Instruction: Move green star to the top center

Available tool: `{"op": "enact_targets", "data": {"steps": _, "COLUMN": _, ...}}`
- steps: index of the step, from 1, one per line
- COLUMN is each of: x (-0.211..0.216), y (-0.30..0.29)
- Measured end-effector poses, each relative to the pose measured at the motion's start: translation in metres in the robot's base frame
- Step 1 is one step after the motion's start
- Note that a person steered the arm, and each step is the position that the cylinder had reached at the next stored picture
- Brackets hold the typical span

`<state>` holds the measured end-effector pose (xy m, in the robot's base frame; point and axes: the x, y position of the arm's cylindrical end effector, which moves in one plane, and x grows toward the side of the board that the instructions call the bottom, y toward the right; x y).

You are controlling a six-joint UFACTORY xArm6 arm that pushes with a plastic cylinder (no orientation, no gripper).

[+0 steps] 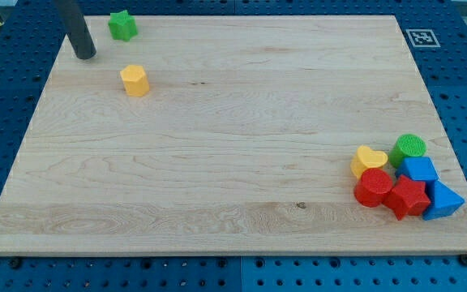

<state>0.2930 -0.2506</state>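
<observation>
My tip (85, 55), a bare rod with no jaws, stood just left of and below the green star (122, 25), untouched

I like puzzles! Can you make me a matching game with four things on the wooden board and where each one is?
Things:
1. green star
2. yellow block
3. green cylinder
4. my tip

Places:
A. in the pile of blocks at the view's bottom right
B. at the view's top left, left of and below the green star, touching no block
C. by the board's top edge, on the view's left
D. alone, just below the green star

Pairs: 1-C, 2-D, 3-A, 4-B
</observation>
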Motion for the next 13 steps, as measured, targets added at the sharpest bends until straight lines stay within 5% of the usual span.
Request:
{"op": "enact_targets", "data": {"steps": 2, "x": -0.057, "y": -0.001}}
{"op": "enact_targets", "data": {"steps": 13, "x": -0.1, "y": 0.203}}
